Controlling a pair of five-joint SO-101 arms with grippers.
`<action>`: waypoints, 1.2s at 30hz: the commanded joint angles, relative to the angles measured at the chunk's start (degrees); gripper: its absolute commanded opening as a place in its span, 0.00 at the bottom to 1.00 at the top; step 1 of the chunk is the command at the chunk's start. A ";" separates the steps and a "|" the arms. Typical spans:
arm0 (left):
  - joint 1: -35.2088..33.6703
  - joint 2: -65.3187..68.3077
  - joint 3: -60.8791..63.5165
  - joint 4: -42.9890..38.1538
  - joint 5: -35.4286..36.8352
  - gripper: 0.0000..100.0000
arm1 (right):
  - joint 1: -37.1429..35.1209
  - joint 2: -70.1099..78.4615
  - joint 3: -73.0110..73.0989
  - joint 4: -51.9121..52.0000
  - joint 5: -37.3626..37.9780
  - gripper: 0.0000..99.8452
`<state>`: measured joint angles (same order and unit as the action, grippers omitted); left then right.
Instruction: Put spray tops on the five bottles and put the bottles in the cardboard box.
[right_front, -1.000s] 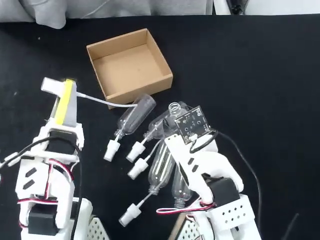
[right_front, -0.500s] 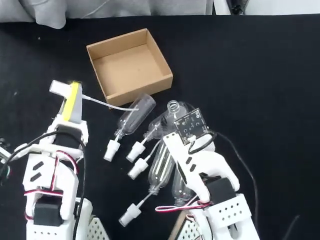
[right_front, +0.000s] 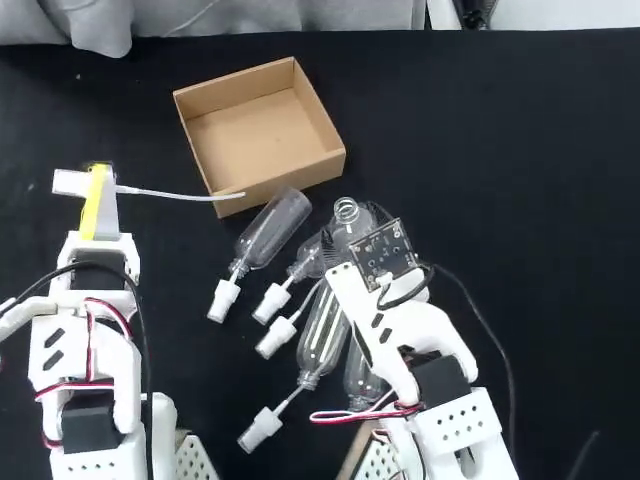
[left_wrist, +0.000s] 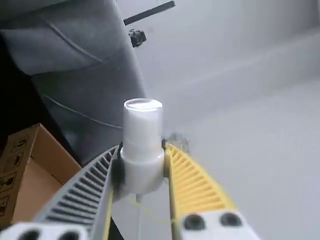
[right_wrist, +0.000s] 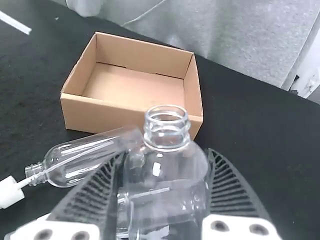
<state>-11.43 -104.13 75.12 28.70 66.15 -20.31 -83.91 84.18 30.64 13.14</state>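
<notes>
My left gripper (right_front: 85, 186) is shut on a white spray top (right_front: 70, 183), held off the table at the left; its thin tube (right_front: 180, 194) runs right and ends just in front of the cardboard box (right_front: 258, 130). In the left wrist view the spray top (left_wrist: 143, 150) sits clamped between the grey and yellow fingers. My right gripper (right_front: 350, 232) is shut on a clear open-necked bottle (right_front: 347, 212), which stands upright in front of the box. The bottle (right_wrist: 167, 165) fills the jaws, with the empty box (right_wrist: 135, 85) behind it.
Several clear bottles (right_front: 272, 228) lie fanned between the arms, with white spray heads (right_front: 224, 298) on tubes at their necks pointing toward the front edge. One lying bottle (right_wrist: 85, 152) rests against the box's front wall. Bare black table extends to the right.
My left arm has swung left with the spray top, so the tube's tip drew away from the lying bottle toward the box. The right gripper with its bottle edged slightly forward.
</notes>
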 joint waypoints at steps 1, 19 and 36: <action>-1.80 -0.26 -0.22 -0.79 0.97 0.03 | -3.16 -1.36 -0.48 -2.11 0.53 0.15; -1.63 -0.35 2.24 -0.79 0.97 0.03 | -11.16 -1.36 1.19 -2.11 10.73 0.15; 4.26 -0.44 1.98 -0.79 0.44 0.03 | -13.71 -1.36 2.95 -2.20 15.47 0.15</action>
<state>-10.46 -104.04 78.73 28.70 66.59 -33.23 -83.91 87.25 30.64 28.00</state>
